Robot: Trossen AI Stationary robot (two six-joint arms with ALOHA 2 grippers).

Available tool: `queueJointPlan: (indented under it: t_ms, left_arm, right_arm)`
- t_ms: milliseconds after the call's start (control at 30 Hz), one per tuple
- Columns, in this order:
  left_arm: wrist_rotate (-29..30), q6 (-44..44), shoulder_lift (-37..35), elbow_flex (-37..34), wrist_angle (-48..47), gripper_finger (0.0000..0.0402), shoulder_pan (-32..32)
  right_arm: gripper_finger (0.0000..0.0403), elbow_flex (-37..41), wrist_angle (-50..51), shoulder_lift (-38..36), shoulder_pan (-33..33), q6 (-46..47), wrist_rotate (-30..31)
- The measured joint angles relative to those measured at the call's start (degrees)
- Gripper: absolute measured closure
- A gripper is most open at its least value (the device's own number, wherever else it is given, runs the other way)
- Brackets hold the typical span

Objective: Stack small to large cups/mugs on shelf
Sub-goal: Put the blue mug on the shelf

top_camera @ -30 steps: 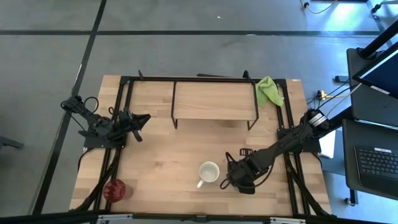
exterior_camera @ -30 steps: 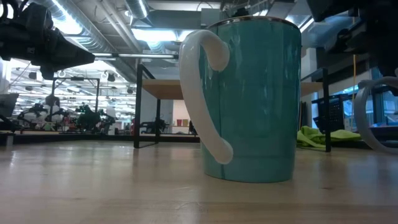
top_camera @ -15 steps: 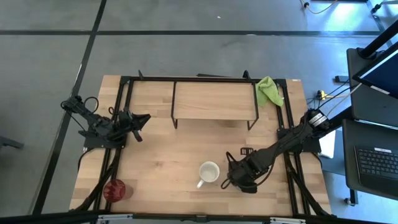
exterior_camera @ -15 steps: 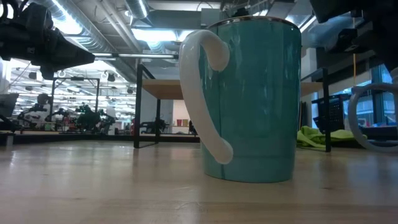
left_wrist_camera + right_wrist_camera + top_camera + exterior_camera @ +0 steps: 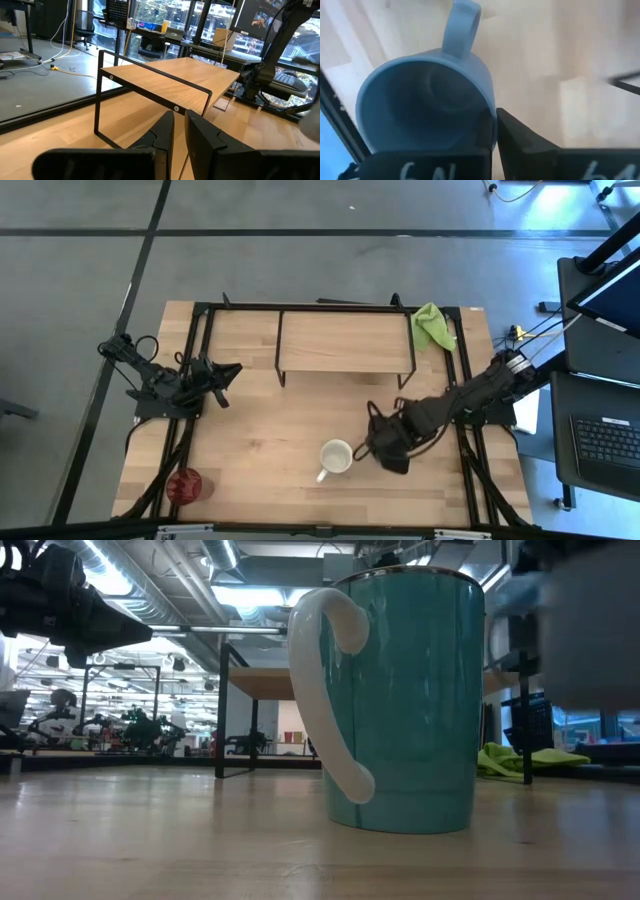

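Note:
My right gripper (image 5: 383, 446) is shut on the small dark grey mug (image 5: 425, 105), just right of the white-handled mug (image 5: 336, 457), which stands upright on its base on the table. In the low view that mug (image 5: 400, 700) looks teal outside. The grey mug shows there as a blur (image 5: 590, 630) at the right. The red tumbler (image 5: 185, 485) stands at the near left corner. The wooden shelf (image 5: 345, 343) stands on its wire legs at the far middle. My left gripper (image 5: 222, 374) waits shut at the left, facing the shelf (image 5: 165, 85). My right gripper holds the grey mug by its rim (image 5: 489, 111), about a quarter turn from the handle (image 5: 462, 25). One finger is inside the mug and one outside, pinching the wall. The mug's mouth faces the wrist camera and the mug is clear of the table.
A green cloth (image 5: 432, 326) lies at the far right beside the shelf. The table's black frame rails (image 5: 200, 330) run along both sides and the far edge. Bare wood lies between the shelf and the white-handled mug.
My right gripper has gone up and a little toward the far edge with the grey mug. The mug has left the table and shows higher and blurred in the low view. The white-handled mug and the tumbler have stayed put.

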State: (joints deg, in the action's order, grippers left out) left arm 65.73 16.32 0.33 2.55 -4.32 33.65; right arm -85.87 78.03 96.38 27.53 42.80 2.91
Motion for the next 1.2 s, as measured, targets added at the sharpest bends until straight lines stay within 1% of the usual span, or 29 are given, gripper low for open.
queueJointPlan:
  t_ms: [100, 200, 367, 567, 700, 833, 967, 1200]
  left_arm:
    - [0.0, 0.02, 0.0, 0.0, 0.0, 0.036, 0.02]
    - [0.01, 0.02, 0.0, 0.0, 0.0, 0.036, 0.01]
    - [0.0, 0.01, 0.0, 0.0, 0.0, 0.036, 0.01]
    - [0.0, 0.01, -0.02, 0.0, 0.0, 0.036, 0.01]
    - [0.0, 0.0, 0.0, 0.0, 0.0, 0.036, 0.02]
    - [0.02, 0.0, -0.01, 0.0, 0.0, 0.036, 0.01]
    - [0.0, 0.01, -0.02, 0.0, 0.0, 0.036, 0.02]
    - [0.01, 0.0, 0.0, 0.0, 0.0, 0.036, 0.02]
  right_arm:
    - [0.0392, -4.2, 7.13, -0.98, -1.8, 0.73, 2.47]
    - [0.0387, -8.76, 10.82, -1.03, -4.19, 1.27, 4.71]
    - [0.0389, -15.4, 10.17, -1.11, -9.84, 0.43, 8.78]
    - [0.0387, -21.04, 9.39, -1.11, -20.68, -0.99, 12.23]
    - [0.0386, -22.31, 6.64, -1.11, -27.52, -4.04, 11.5]
    - [0.0385, -22.4, 4.66, -0.7, -32.85, -6.77, 10.69]
    - [0.0385, -22.4, 2.68, 0.58, -37.31, -8.62, 10.26]
    - [0.0385, -22.4, -0.58, 2.32, -44.44, -8.43, 9.93]
